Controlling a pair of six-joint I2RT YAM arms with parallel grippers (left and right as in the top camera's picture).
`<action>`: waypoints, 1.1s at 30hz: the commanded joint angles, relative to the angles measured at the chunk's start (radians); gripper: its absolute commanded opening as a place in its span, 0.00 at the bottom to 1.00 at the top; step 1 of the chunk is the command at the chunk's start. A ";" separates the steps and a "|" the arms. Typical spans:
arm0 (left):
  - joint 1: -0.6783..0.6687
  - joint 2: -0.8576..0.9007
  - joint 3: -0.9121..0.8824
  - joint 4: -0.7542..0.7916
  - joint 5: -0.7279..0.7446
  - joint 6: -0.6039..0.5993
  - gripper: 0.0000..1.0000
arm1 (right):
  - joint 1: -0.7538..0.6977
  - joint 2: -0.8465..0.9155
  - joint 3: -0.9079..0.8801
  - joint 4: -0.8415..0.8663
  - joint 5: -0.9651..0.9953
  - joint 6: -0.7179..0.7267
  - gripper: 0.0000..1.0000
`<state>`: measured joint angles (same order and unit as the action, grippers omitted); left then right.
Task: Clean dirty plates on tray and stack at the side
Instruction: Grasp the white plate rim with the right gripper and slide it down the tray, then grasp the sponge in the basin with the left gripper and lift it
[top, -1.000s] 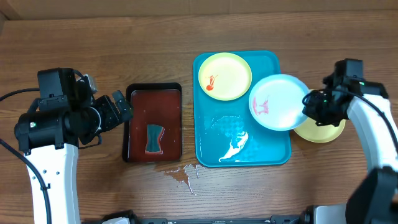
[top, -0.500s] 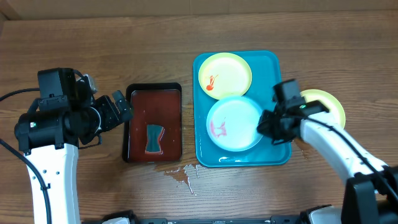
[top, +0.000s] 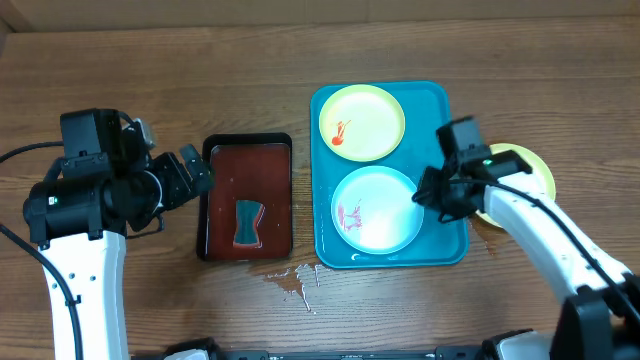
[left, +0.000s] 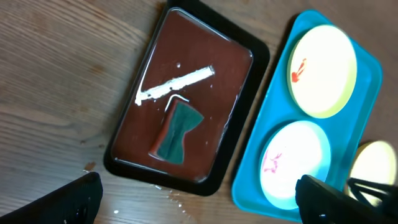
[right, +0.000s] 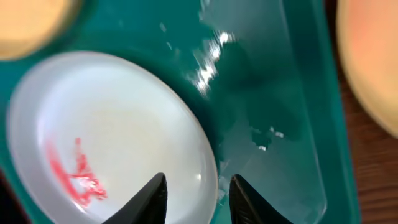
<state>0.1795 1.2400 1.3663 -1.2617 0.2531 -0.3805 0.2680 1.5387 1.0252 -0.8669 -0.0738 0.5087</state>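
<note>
The turquoise tray (top: 322, 190) holds two dirty plates. A pale yellow-green plate (top: 362, 122) with a red smear lies at its back. A light blue-white plate (top: 377, 208) with red sauce lies flat at its front. My right gripper (top: 430, 195) (right: 198, 198) stands at that plate's right rim (right: 208, 168), its jaws apart on either side of the rim. A second yellow-green plate (top: 523, 168) rests on the table right of the tray, partly under my right arm. Over the table left of the black tray, my left gripper (top: 190, 172) (left: 202, 202) is wide open and holds nothing.
A smaller black tray (top: 248, 160) with a dark red inside sits left of the turquoise one and holds a teal sponge (top: 247, 222). Water drops (top: 295, 280) lie on the wood in front of the trays.
My right gripper carried the blue-white plate from the tray's right edge to the tray's front, where it now lies flat. The jaws have parted. The left arm has not moved.
</note>
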 joint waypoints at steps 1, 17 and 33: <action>0.003 -0.003 0.016 -0.011 0.055 -0.095 1.00 | -0.003 -0.091 0.097 -0.031 0.028 -0.103 0.35; -0.324 0.194 -0.160 0.031 -0.197 -0.010 0.72 | 0.006 -0.158 0.101 -0.131 0.026 -0.099 0.35; -0.344 0.666 -0.192 0.204 -0.180 0.005 0.32 | 0.006 -0.157 0.101 -0.142 -0.017 -0.098 0.34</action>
<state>-0.1604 1.8412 1.1774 -1.0637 0.0334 -0.4362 0.2691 1.3869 1.1137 -1.0126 -0.0822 0.4175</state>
